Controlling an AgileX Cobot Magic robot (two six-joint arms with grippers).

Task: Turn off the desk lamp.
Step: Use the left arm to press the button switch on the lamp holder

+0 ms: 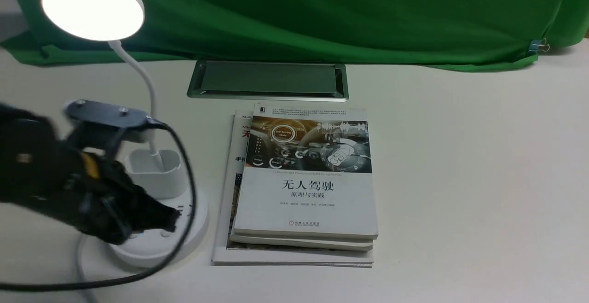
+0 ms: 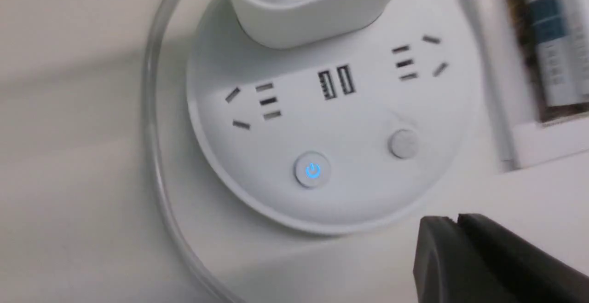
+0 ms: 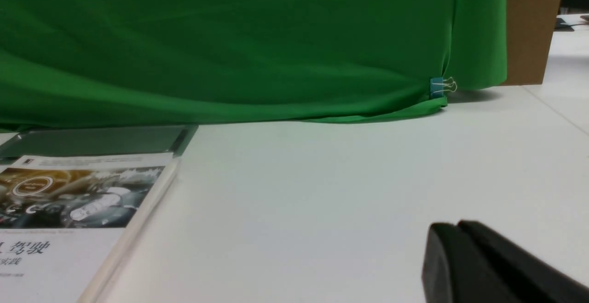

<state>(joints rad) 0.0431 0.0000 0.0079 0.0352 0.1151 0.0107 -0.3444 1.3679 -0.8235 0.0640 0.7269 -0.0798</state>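
Note:
The white desk lamp stands at the left of the table; its round disc head (image 1: 93, 6) glows, above a thin bent neck (image 1: 143, 86), a small cup (image 1: 154, 169) and a round base (image 1: 184, 236). In the left wrist view the base (image 2: 322, 123) shows sockets, a blue-lit power button (image 2: 312, 171) and a plain round button (image 2: 403, 144). My left gripper (image 1: 172, 218) is shut and empty; it hovers over the base's front, with its tips (image 2: 455, 222) just off the base's edge. My right gripper (image 3: 458, 227) is shut and empty over bare table; it is out of the front view.
A stack of books (image 1: 303, 183) lies right beside the lamp base. A recessed metal cable tray (image 1: 268, 79) sits behind them. A green cloth (image 1: 322, 13) covers the back. The lamp's clear cord (image 2: 154, 132) curves round the base. A cardboard box (image 3: 529, 26) stands far right.

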